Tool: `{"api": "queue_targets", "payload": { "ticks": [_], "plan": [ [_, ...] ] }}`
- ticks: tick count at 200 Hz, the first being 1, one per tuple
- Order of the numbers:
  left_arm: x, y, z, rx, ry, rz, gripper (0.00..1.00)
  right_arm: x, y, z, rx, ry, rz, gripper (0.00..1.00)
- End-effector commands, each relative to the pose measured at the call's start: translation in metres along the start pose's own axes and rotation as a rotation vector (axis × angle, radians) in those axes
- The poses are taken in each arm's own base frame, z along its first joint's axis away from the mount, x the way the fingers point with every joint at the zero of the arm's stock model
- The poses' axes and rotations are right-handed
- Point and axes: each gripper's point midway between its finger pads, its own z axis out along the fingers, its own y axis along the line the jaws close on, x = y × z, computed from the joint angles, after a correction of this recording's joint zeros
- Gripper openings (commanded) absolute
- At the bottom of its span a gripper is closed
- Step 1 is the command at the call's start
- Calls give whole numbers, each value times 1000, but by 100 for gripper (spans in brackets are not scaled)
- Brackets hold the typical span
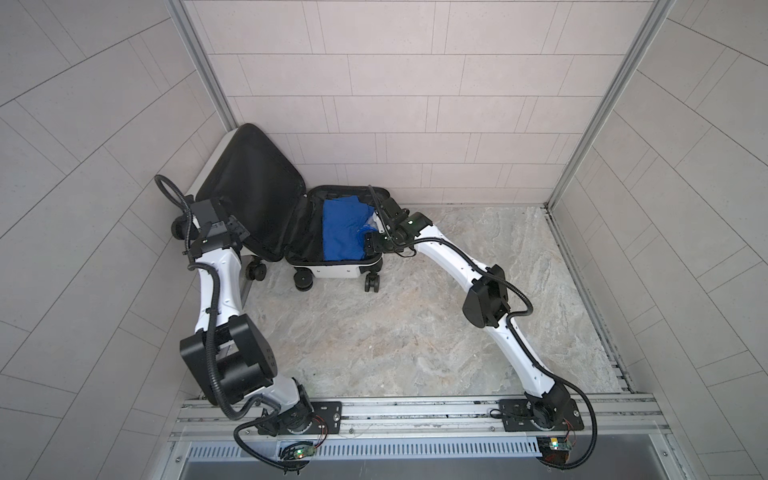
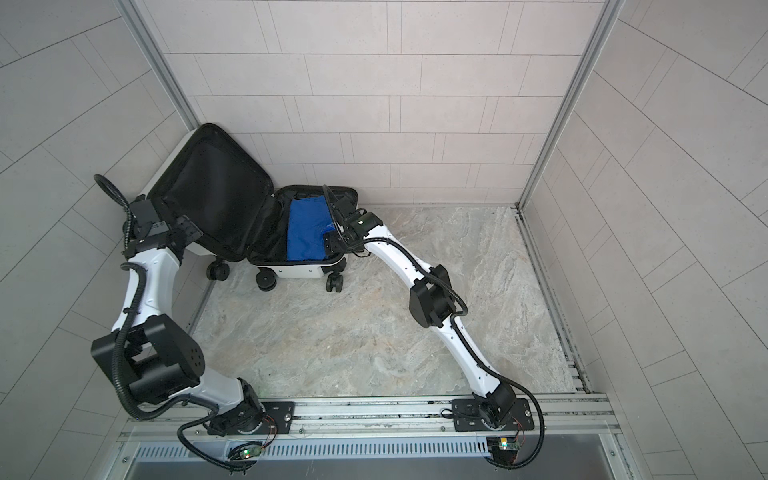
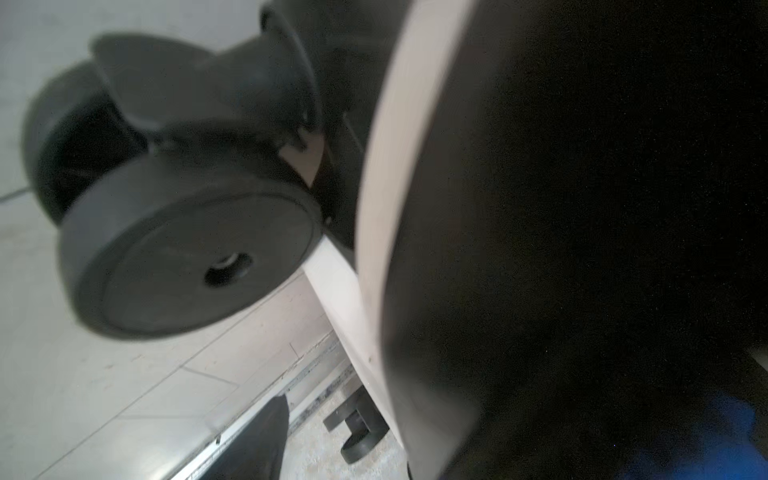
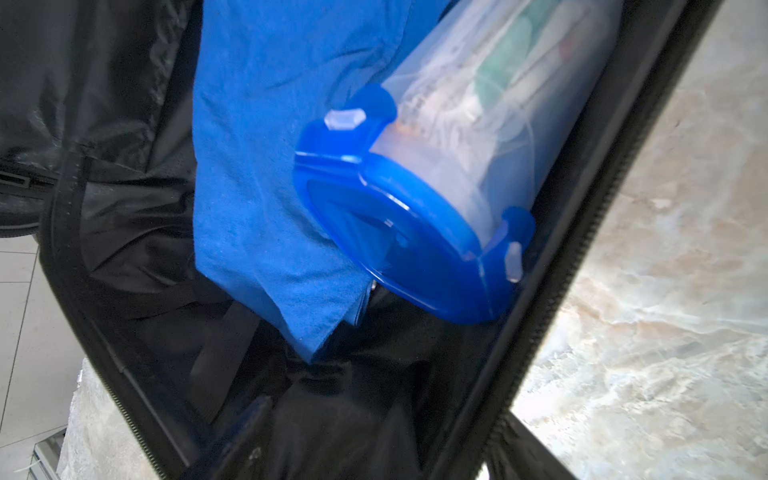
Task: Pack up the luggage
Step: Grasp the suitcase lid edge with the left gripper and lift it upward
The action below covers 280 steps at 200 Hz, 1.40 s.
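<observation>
Luggage [image 1: 336,272] open | left end effector [image 1: 235,227] at lid [image 1: 253,187] edge, cannot tell | right end effector [image 1: 377,226] spread over base [image 1: 307,237]

Your luggage [image 1: 332,272] sits open at the back left of the counter [image 1: 415,324], its lid [image 1: 249,187] propped up on the left against the corner. Inside the base, the folded cloth [image 1: 340,232] lies left of the container [image 4: 457,166], which is wedged against the right side.
</observation>
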Motion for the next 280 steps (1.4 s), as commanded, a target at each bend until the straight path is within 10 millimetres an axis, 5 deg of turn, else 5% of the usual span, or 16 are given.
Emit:
{"api": "queue_targets", "payload": {
  "ticks": [1, 46, 125, 224, 280],
  "plan": [
    [-20, -7, 0, 9, -50, 17, 64, 5, -5, 13, 3, 16, 22, 78],
    [-27, -29, 9, 42, -70, 66, 51, 7, -9, 20, 5, 25, 29, 76],
    [-31, -55, -14, 75, -118, 134, 0, 11, -15, 30, 3, 39, 50, 67],
    [-13, -97, -98, 116, -249, 198, 0, 9, -6, 32, -50, 42, 66, 67],
    [6, -112, -112, 123, -254, 250, 0, -13, 21, -22, -134, -5, 47, 84]
  ]
}}
